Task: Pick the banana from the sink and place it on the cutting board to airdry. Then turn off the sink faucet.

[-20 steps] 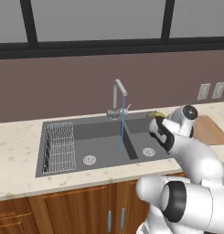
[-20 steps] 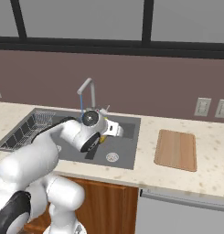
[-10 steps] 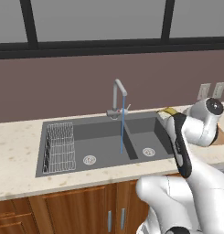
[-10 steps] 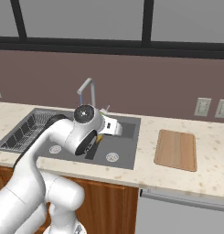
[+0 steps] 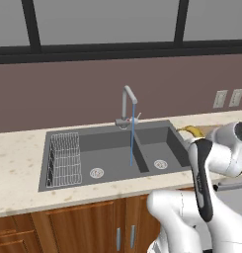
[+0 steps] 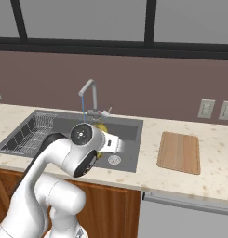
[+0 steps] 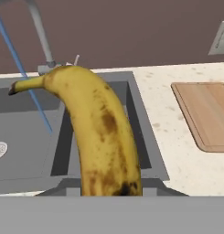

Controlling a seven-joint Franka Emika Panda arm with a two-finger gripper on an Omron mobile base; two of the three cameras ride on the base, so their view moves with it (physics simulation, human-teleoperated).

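Here the banana (image 7: 102, 137) was held clamped in the closed jaws of the gripper (image 6: 110, 143), raised above the right basin of the sink (image 5: 83, 143). Its stem end was pointed toward the sink faucet (image 5: 128, 105), from which a thin blue stream of water (image 5: 132, 138) was seen falling. The cutting board (image 6: 179, 151) was seen lying flat on the counter (image 6: 213, 172), well apart to the right of the sink.
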